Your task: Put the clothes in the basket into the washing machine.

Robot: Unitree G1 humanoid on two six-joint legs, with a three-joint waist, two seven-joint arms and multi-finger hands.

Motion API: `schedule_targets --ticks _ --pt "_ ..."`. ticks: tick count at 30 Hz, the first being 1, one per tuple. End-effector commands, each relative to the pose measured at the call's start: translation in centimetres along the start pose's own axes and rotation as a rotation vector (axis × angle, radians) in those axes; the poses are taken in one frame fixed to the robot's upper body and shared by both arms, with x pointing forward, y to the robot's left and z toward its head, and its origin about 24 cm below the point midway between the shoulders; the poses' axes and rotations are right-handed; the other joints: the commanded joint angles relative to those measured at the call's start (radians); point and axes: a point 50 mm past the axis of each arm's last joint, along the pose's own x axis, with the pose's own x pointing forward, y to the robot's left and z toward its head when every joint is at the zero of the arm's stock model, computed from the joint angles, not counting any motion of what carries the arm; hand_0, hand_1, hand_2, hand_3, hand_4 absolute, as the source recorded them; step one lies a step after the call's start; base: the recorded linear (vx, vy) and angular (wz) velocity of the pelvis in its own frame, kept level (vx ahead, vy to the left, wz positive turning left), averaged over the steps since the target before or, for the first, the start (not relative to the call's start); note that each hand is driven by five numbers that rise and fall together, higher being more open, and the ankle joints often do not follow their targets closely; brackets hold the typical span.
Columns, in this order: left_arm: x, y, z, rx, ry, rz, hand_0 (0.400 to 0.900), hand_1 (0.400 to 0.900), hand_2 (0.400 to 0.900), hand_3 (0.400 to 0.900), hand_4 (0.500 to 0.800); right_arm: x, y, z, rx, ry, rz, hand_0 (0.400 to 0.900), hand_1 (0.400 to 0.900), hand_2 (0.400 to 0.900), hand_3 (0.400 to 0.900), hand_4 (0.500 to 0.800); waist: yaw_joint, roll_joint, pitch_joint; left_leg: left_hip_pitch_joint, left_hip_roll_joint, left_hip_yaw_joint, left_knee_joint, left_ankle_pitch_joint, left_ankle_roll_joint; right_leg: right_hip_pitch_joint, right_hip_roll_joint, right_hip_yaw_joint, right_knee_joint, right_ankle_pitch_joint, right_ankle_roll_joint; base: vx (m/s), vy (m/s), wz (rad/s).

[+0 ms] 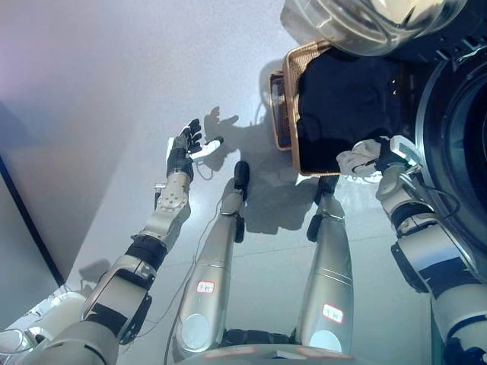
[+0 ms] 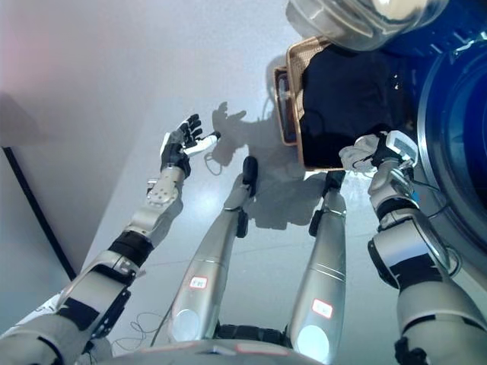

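Note:
A woven basket [image 1: 288, 114] stands on the floor ahead, filled with dark clothes [image 1: 342, 106]. To its right is the washing machine [image 1: 449, 114], its round drum opening facing left and its clear door [image 1: 365, 23] swung out above the basket. My right hand [image 1: 380, 158] is at the basket's near right corner, fingers spread at a crumpled white cloth [image 1: 356, 162]. Far to the left, my left hand [image 1: 186, 148] hangs over the bare floor, fingers spread and holding nothing.
Pale grey floor [image 1: 114, 91] stretches left of the basket. A dark strip [image 1: 27, 220] runs along the far left edge. The machine's open door overhangs the basket's far side.

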Motion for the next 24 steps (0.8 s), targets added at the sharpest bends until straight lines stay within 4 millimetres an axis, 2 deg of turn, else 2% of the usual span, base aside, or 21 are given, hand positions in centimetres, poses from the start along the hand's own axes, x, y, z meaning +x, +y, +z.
schedule_targets --ticks 1,2,3,4,5,6,19,24 --pt "0.2 1.9 2.9 -0.047 -0.147 0.064 0.9 0.9 0.9 0.9 0.8 0.9 -4.7 -3.4 -0.088 0.117 -0.086 0.9 0.9 0.9 0.9 0.8 -0.015 0.042 -0.031 -0.105 0.04 -0.021 0.146 -0.112 -0.06 -0.025 -0.037 0.041 -0.066 0.113 0.04 0.0 0.0 0.0" --pt "0.2 2.0 3.2 -0.052 -0.16 0.068 0.9 0.9 0.9 0.9 0.8 1.0 -5.0 -3.0 -0.064 0.111 -0.093 0.9 0.9 0.9 0.9 0.8 -0.016 0.04 -0.031 -0.114 0.04 -0.02 0.148 -0.112 -0.059 -0.035 -0.034 0.044 -0.062 0.113 0.039 0.0 0.0 0.0" --pt "0.2 2.0 3.3 -0.054 -0.163 0.071 0.9 0.9 0.9 0.9 0.8 1.1 -5.2 -2.6 -0.043 0.095 -0.102 0.825 0.825 0.825 0.825 0.755 -0.02 0.035 -0.031 -0.122 0.041 -0.018 0.15 -0.112 -0.059 -0.044 -0.032 0.046 -0.062 0.113 0.038 -0.01 0.01 -0.06" --pt "0.3 2.1 3.5 -0.051 -0.167 0.08 0.9 0.9 0.9 0.9 0.8 1.1 -5.3 -2.2 -0.017 0.082 -0.112 0.627 0.627 0.627 0.627 0.636 -0.023 0.03 -0.031 -0.131 0.041 -0.017 0.153 -0.113 -0.058 -0.052 -0.03 0.048 -0.061 0.113 0.037 -0.01 0.004 -0.07" --pt "0.4 2.1 3.7 -0.048 -0.174 0.082 0.9 0.9 0.9 0.9 0.8 1.2 -5.4 -1.9 -0.006 0.072 -0.118 0.567 0.567 0.567 0.567 0.6 -0.024 0.028 -0.031 -0.137 0.041 -0.018 0.154 -0.113 -0.058 -0.06 -0.03 0.047 -0.059 0.114 0.037 -0.01 0.003 -0.04" --pt "0.4 2.2 4.0 -0.051 -0.186 0.087 0.9 0.9 0.9 0.9 0.8 1.2 -5.4 -1.5 0.009 0.059 -0.123 0.4 0.4 0.4 0.4 0.5 -0.026 0.026 -0.031 -0.144 0.041 -0.019 0.154 -0.113 -0.058 -0.067 -0.028 0.048 -0.057 0.114 0.036 0.0 0.0 0.0" --pt "0.2 2.3 4.6 -0.086 -0.217 0.111 0.9 0.9 0.9 0.9 0.8 1.2 -5.1 0.2 0.08 0.019 -0.122 0.4 0.4 0.4 0.4 0.5 -0.026 0.018 -0.031 -0.165 0.038 -0.018 0.16 -0.111 -0.056 -0.093 -0.025 0.05 -0.05 0.116 0.03 0.0 0.0 0.0" --pt "0.2 2.6 3.7 -0.075 -0.181 0.125 0.9 0.9 0.9 0.9 0.8 1.0 -3.9 0.3 0.177 0.014 -0.102 0.4 0.4 0.4 0.4 0.5 -0.028 0.005 -0.031 -0.104 0.041 -0.016 0.144 -0.107 -0.057 -0.037 -0.025 0.044 -0.056 0.11 0.032 0.02 -0.006 -0.05"
